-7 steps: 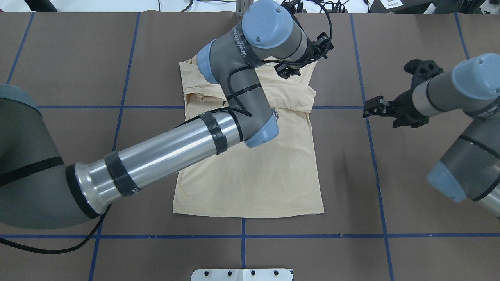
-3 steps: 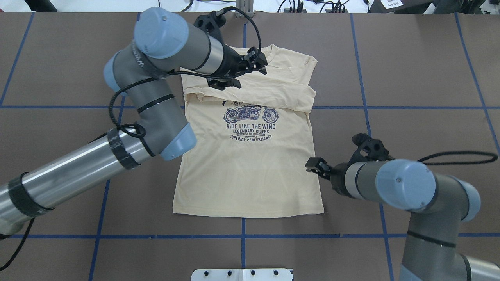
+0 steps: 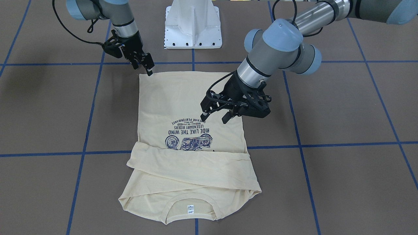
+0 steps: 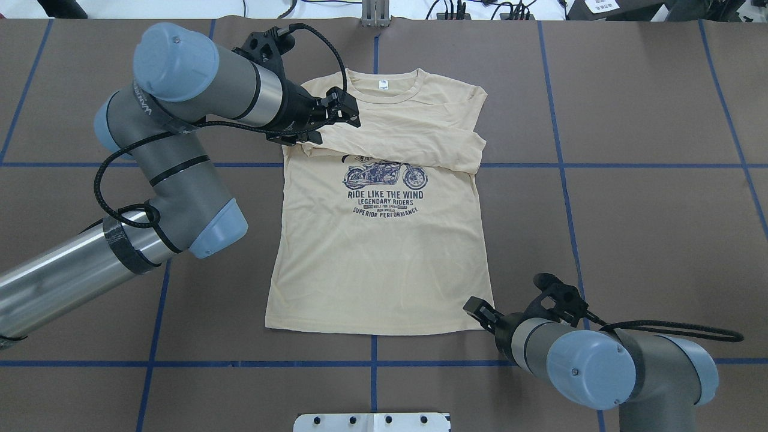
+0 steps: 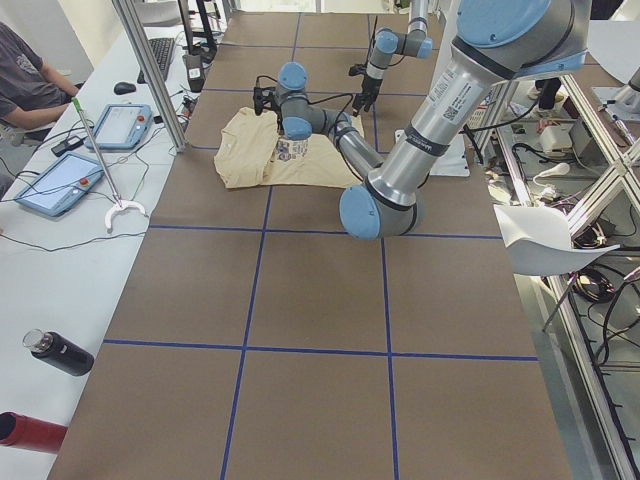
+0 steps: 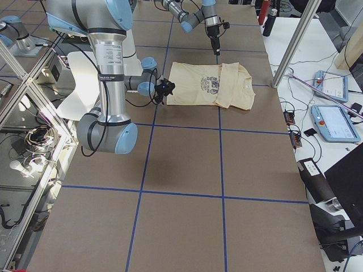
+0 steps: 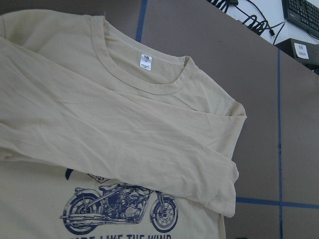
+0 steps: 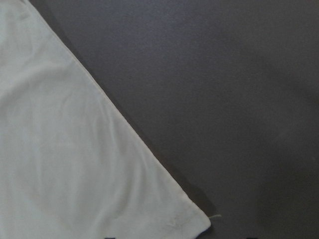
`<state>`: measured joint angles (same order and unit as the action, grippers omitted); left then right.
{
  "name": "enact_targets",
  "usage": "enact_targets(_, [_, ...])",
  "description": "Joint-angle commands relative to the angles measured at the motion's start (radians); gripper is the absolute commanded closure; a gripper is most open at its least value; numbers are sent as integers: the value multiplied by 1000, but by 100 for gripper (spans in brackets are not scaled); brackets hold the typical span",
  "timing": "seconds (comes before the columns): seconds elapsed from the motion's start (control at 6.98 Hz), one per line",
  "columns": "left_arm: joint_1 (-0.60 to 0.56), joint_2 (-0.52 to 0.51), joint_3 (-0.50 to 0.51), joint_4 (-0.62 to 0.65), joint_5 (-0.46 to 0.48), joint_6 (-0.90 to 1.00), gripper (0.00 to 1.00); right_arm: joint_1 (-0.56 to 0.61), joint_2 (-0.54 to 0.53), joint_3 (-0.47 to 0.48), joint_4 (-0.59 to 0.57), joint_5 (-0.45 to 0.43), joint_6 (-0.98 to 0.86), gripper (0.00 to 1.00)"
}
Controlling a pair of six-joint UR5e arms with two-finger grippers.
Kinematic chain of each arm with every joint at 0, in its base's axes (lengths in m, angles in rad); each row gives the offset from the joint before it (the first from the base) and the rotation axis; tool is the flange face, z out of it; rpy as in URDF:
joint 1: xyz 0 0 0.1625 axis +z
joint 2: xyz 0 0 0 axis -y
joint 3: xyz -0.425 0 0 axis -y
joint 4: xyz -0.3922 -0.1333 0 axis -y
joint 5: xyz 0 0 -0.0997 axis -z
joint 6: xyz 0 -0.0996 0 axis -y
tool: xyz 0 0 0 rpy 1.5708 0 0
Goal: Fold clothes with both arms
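The cream-yellow T-shirt (image 4: 378, 264) lies flat, print up, collar at the far edge, with its sleeves folded across the chest above the motorcycle print. The white neck label (image 7: 145, 61) shows in the left wrist view. My left gripper (image 4: 345, 109) hovers open and empty above the shirt's right shoulder; the front view (image 3: 214, 118) shows its fingers apart. My right gripper (image 4: 474, 309) sits low at the near right hem corner, and it also shows in the front view (image 3: 148, 68). It looks open and holds nothing. The right wrist view shows that hem corner (image 8: 199, 221) just ahead.
The white pedestal base (image 3: 193, 24) stands at the robot's table edge. Blue tape lines (image 4: 564, 165) grid the brown table. A side table with tablets (image 5: 120, 125) and bottles (image 5: 58, 352), and a seated person, lie beyond the far edge.
My left arm swung left from the shirt's left shoulder, past the collar, to the right shoulder, uncovering the print. My right arm came in from the right, toward me, to the near hem corner.
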<state>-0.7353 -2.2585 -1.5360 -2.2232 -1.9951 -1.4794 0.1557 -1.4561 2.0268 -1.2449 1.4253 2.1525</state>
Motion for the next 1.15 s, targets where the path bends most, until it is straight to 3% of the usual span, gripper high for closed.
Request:
enact_targets(0.0, [-1, 11, -6, 0, -2, 4, 16, -8, -1, 3, -18, -5, 46, 14])
enact_targets(0.43, [0, 11, -6, 0, -1, 2, 16, -8, -6, -5, -19, -3, 46, 18])
enact_targets(0.72, [0, 14, -6, -1, 1, 2, 16, -8, -1, -5, -34, -3, 46, 37])
enact_targets(1.0, [0, 16, -6, -1, 2, 1, 16, -10, -1, -10, -44, -3, 44, 39])
